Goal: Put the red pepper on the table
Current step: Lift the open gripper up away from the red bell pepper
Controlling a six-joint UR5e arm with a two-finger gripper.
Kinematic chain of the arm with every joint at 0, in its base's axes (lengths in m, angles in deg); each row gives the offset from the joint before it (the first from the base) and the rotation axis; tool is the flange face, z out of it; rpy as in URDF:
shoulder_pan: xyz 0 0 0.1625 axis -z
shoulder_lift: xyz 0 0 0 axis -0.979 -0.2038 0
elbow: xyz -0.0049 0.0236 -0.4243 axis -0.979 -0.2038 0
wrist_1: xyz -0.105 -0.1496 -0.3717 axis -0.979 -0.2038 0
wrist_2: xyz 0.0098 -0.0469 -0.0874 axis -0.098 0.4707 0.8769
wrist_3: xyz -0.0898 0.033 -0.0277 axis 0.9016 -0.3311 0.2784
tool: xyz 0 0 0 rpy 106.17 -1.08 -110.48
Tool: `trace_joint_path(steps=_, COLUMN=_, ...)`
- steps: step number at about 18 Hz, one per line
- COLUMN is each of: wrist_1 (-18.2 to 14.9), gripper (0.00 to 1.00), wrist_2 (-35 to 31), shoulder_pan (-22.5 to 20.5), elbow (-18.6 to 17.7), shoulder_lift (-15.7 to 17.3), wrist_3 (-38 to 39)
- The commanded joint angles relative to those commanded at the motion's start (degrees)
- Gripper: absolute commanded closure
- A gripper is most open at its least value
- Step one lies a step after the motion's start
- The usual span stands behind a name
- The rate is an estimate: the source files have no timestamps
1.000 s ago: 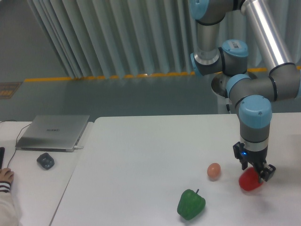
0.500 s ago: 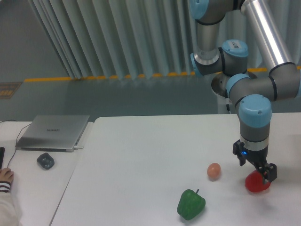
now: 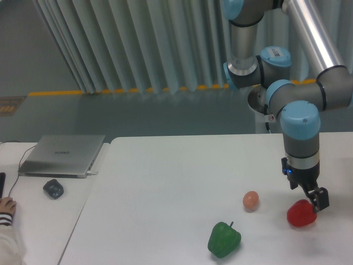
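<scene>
nearest, green pepper [image 3: 224, 239] on the white worktop [image 3: 165, 182]. just beyond, to the right, red pepper [image 3: 301, 213] resting on the worktop, small orange-pink ball [image 3: 251, 200] to its left, apart. claw [image 3: 314, 197] right above the red pepper's upper right; cannot tell whether spread or gripping. farther left, closed laptop [image 3: 62, 154] on a side desk.

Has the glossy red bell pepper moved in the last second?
Yes. The glossy red bell pepper shifted right, farther from the unmoved small orange-pink egg-shaped ball.
</scene>
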Motion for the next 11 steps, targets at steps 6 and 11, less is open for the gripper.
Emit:
trace_joint_path(steps=6, wrist_1=0.00, gripper=0.00, wrist_2=-0.09, shoulder_pan=-0.26, elbow=-0.09, shoulder_lift=0.35, wrist_3=-7.03)
trace_joint_path(steps=11, wrist_1=0.00, gripper=0.00, wrist_2=0.00, shoulder_pan=-1.05, elbow=-0.26, shoulder_lift=0.88, wrist_3=-8.18)
